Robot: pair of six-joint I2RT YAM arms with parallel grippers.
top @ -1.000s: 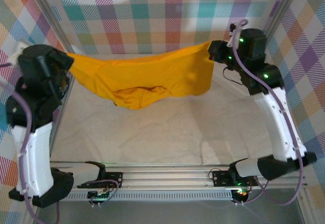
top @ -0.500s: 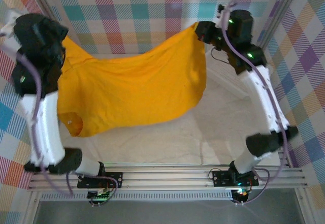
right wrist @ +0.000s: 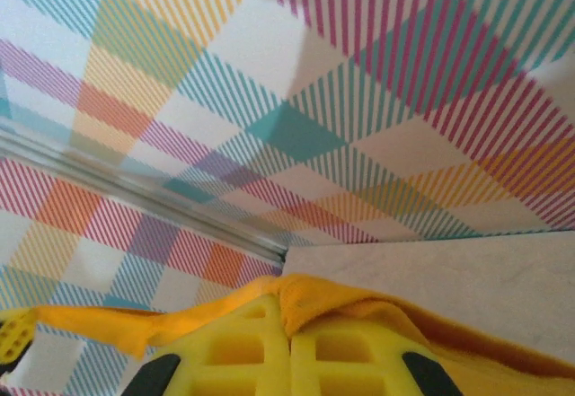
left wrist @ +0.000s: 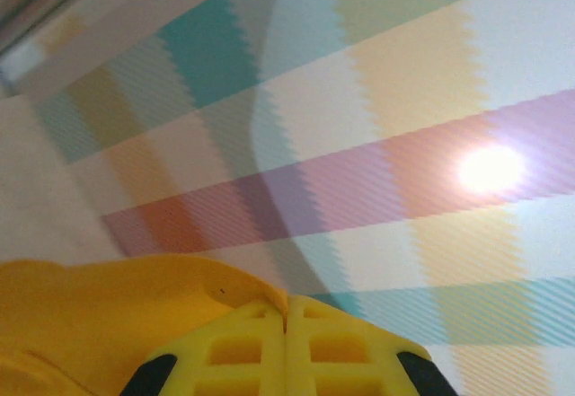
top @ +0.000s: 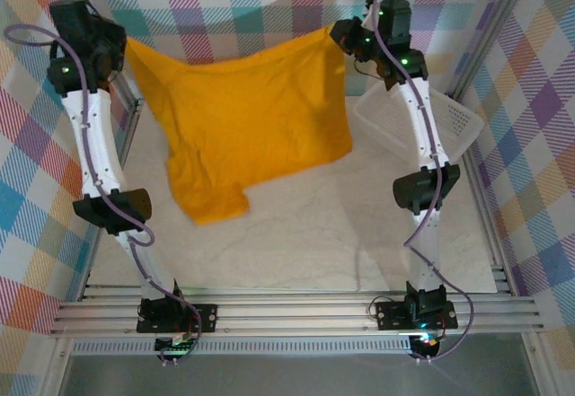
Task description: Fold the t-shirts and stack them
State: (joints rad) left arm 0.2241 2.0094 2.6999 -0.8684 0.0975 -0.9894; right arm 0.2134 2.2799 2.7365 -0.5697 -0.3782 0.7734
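A mustard-orange t-shirt (top: 243,127) hangs spread in the air above the table, stretched between both raised arms. My left gripper (top: 121,44) is shut on its upper left corner, with cloth (left wrist: 99,320) pinched between the yellow fingers (left wrist: 238,351). At the upper right corner my right gripper (top: 340,32) is shut on the fabric (right wrist: 359,311), which bunches over its yellow fingers (right wrist: 243,351). The shirt's lower end (top: 211,203) dangles toward the left, over the tabletop.
A white mesh basket (top: 454,122) sits at the right rear of the table, partly behind the right arm. Plaid walls (top: 252,5) enclose the cell, with metal frame posts at the sides. The arm bases are bolted to the rail (top: 296,315) at the near edge.
Both arms have lowered slightly and swung toward the back wall, bringing the t-shirt from a sagging bundle into a hanging spread sheet. The basket has come into view behind the right arm.
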